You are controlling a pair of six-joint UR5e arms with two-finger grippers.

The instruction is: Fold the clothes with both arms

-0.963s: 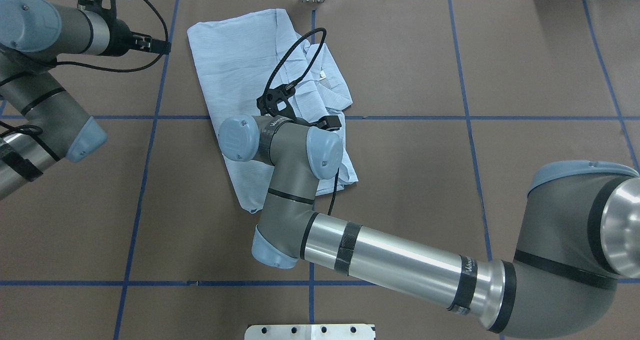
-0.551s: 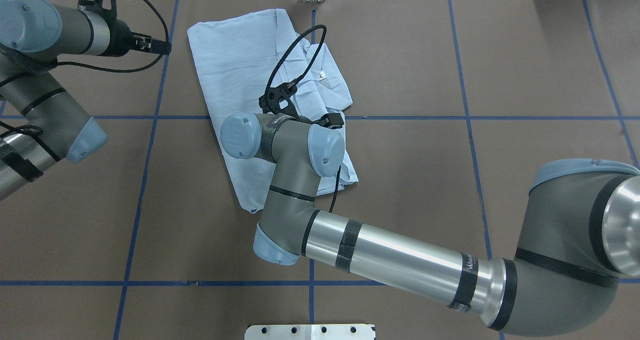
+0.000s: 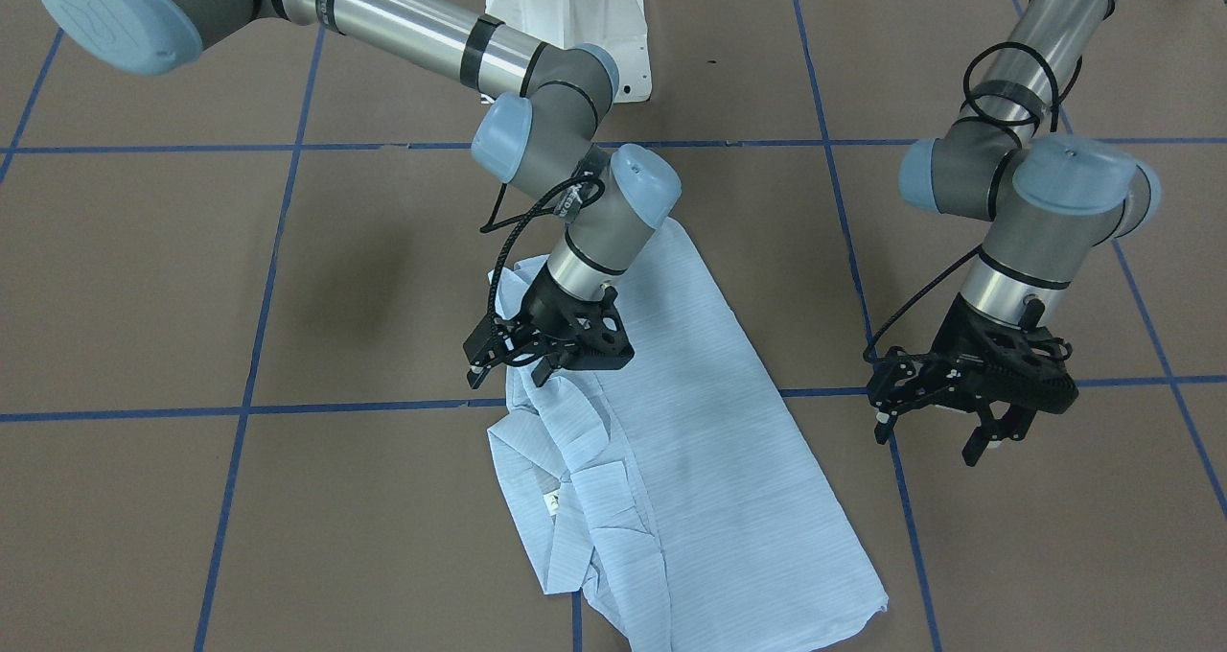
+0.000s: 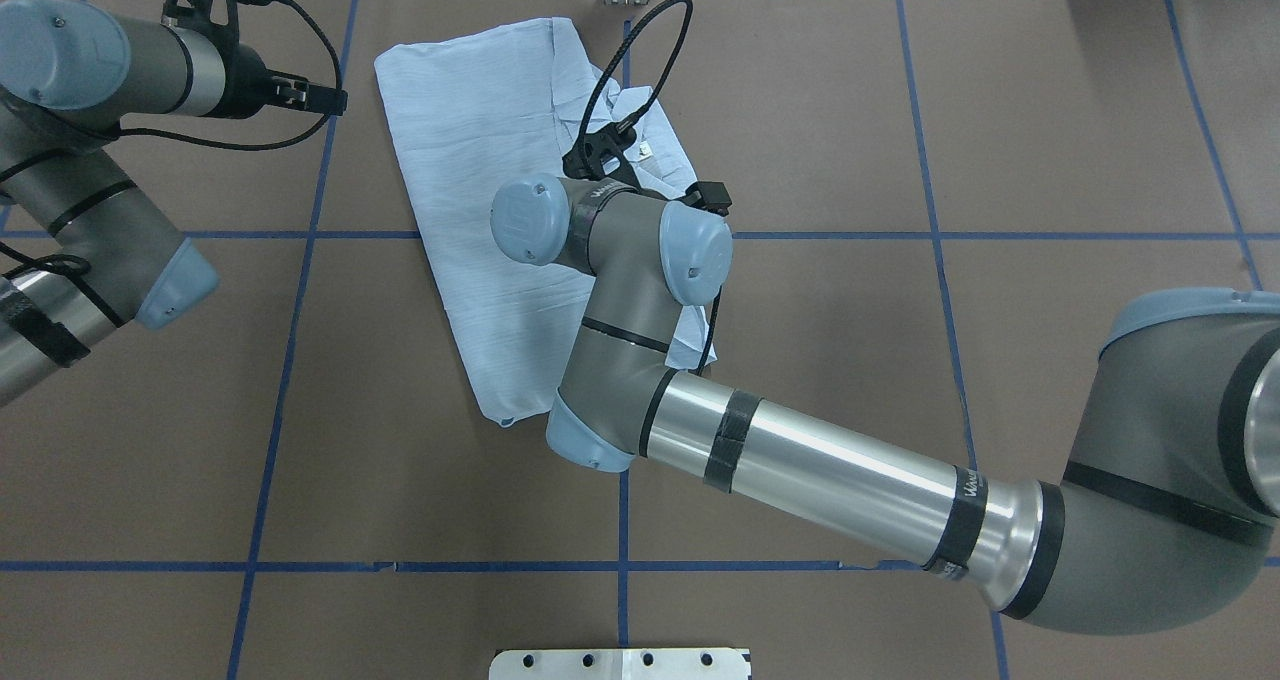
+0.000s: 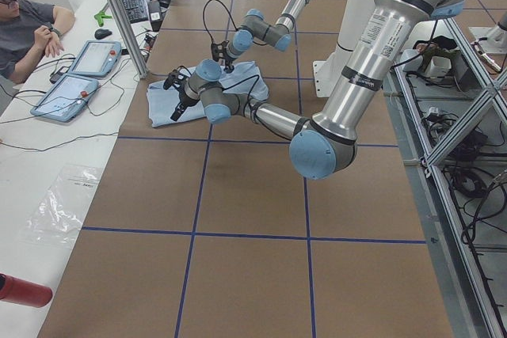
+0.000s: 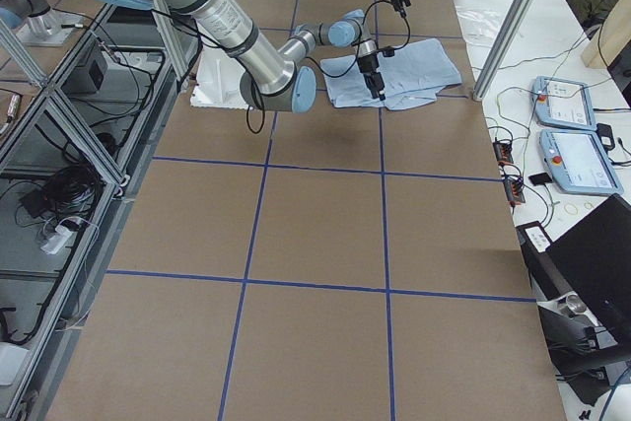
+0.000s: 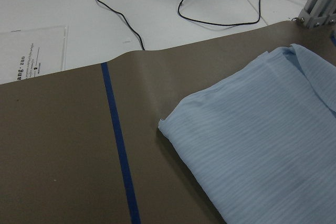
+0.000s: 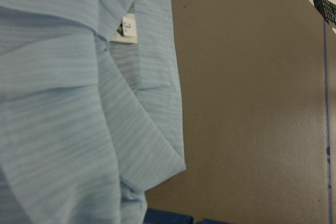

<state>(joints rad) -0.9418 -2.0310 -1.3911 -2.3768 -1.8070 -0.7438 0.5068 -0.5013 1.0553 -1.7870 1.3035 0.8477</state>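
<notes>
Just under the right gripper (image 3: 551, 369), spread unclear, lies the shirt (image 3: 690, 441); left gripper (image 3: 997, 446) gapes empty.

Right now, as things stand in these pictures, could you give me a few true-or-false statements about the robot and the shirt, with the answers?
1. The shirt lies on the brown table. True.
2. The robot's left arm holds its jaws over the shirt. False: they hang open and empty over bare table beside it.
3. The robot's right arm reaches over the shirt, jaws above the end with the collar. True.
4. The white neck label is covered up. False: it shows plainly by the collar.
5. Blue tape lines cross the table. True.
</notes>
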